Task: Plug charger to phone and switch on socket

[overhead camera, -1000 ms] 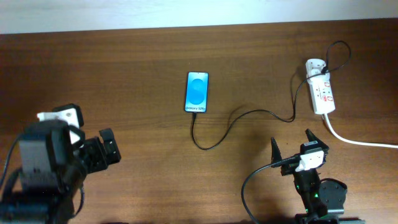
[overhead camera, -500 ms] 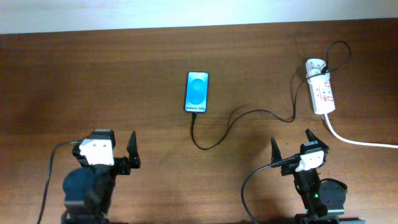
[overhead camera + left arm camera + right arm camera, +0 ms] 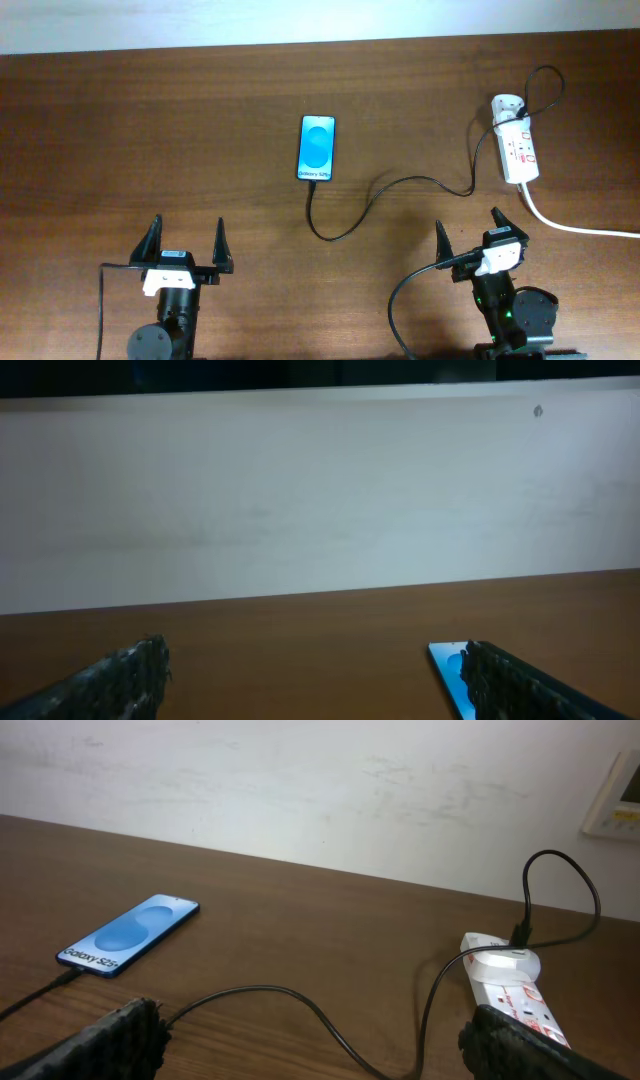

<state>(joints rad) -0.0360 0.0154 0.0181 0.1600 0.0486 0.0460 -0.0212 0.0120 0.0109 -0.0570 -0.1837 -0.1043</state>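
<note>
The phone (image 3: 317,148) lies flat at mid-table, its blue screen lit; it also shows in the right wrist view (image 3: 130,935) and partly behind a finger in the left wrist view (image 3: 448,663). The charger (image 3: 400,181) is a thin black cable. It runs from the phone's near edge in a loop to the white adapter (image 3: 506,104) on the socket (image 3: 520,152). The charger (image 3: 300,1005) and the socket (image 3: 515,992) both show in the right wrist view. My left gripper (image 3: 188,226) stands open near the front edge, well short of the phone. My right gripper (image 3: 467,222) is open and empty, just short of the cable and socket.
A thick white cord (image 3: 575,226) leaves the socket toward the right edge. The arms' own black cables (image 3: 398,300) trail at the front. A pale wall (image 3: 320,510) rises behind the far table edge, with a small wall fixture (image 3: 620,795) at the right.
My left arm has swung in from the far left and come down to the front edge, its open jaws now pointing straight away. The right arm, phone and cable have not moved.
</note>
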